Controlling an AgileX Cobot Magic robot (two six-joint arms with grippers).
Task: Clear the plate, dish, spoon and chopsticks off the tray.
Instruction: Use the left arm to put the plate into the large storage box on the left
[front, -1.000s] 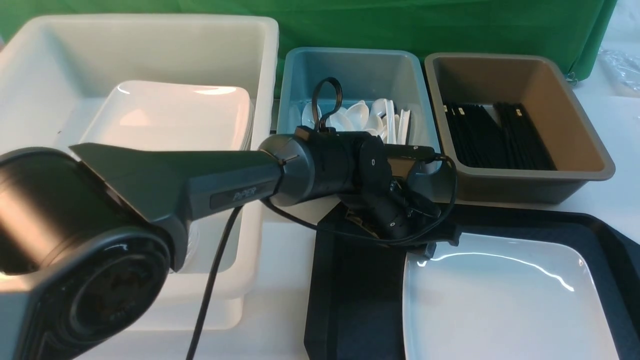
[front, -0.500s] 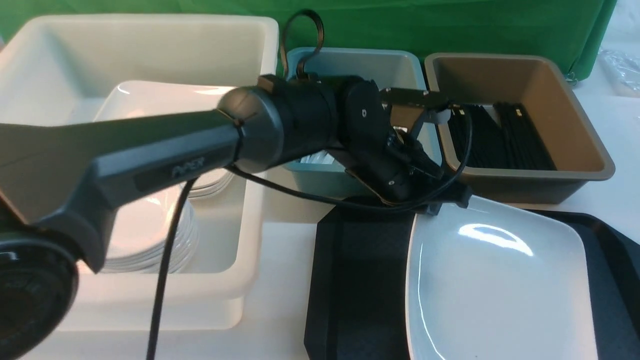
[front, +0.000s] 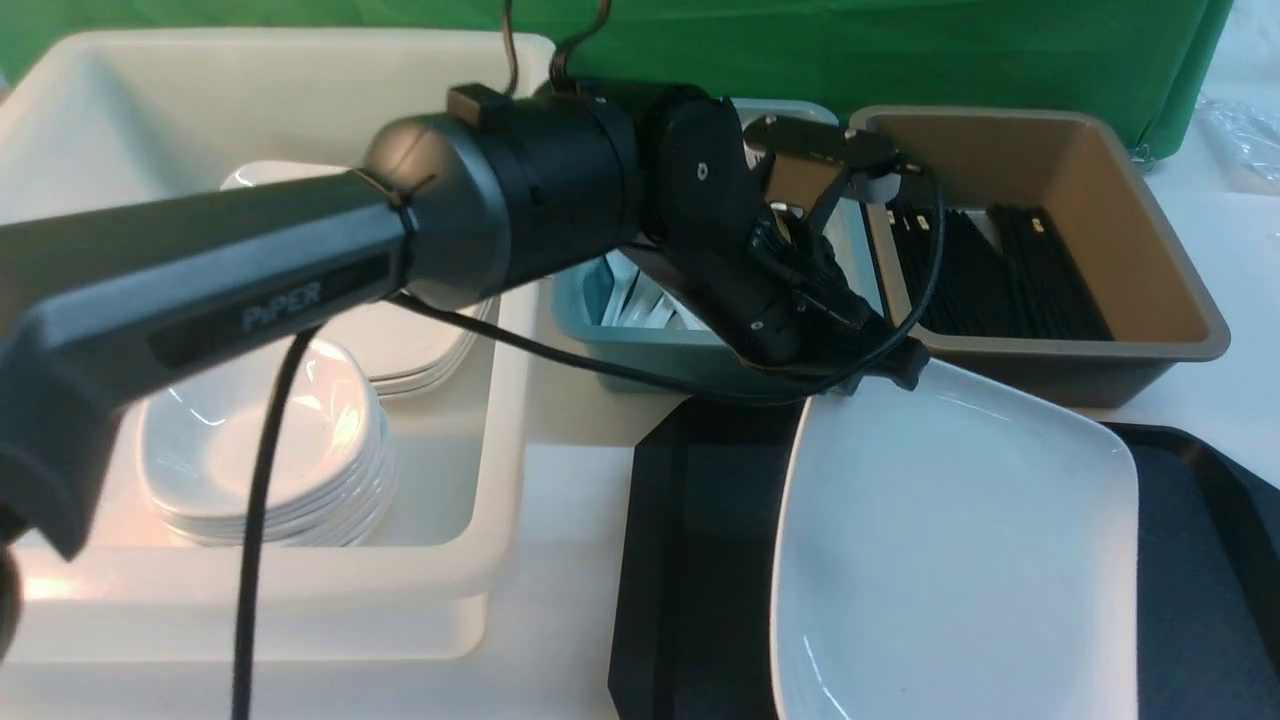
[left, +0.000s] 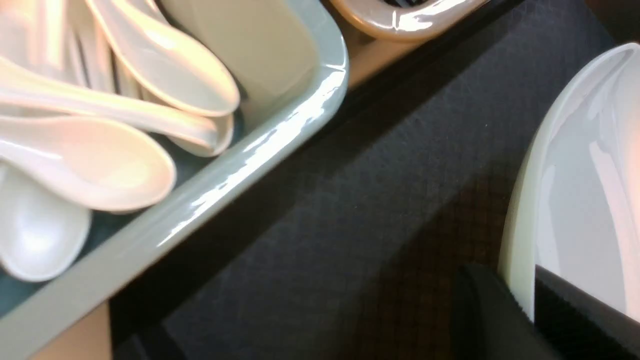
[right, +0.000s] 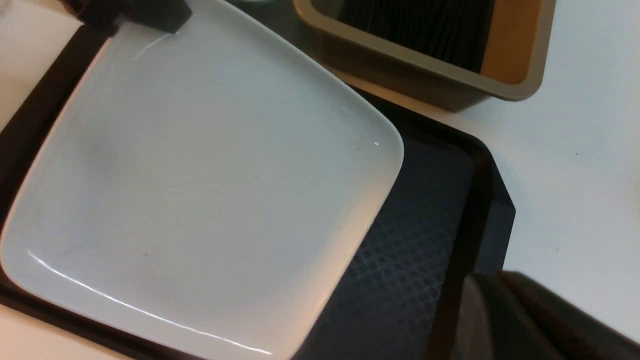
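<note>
White plate (front: 960, 560) tilted, far corner high, clamped by left end effector (front: 900, 370)

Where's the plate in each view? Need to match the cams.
Front: plate lower right, tilted, far corner in the left gripper.
Left wrist: plate rim edge-on between the gripper's fingers.
Right wrist: plate fills most of the frame's left half.
Shared landmark: black tray under it.

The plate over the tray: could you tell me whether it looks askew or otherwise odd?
Yes: the plate is tilted, its far corner pinched by the left gripper and held above the tray. No damage or spill shows.
</note>
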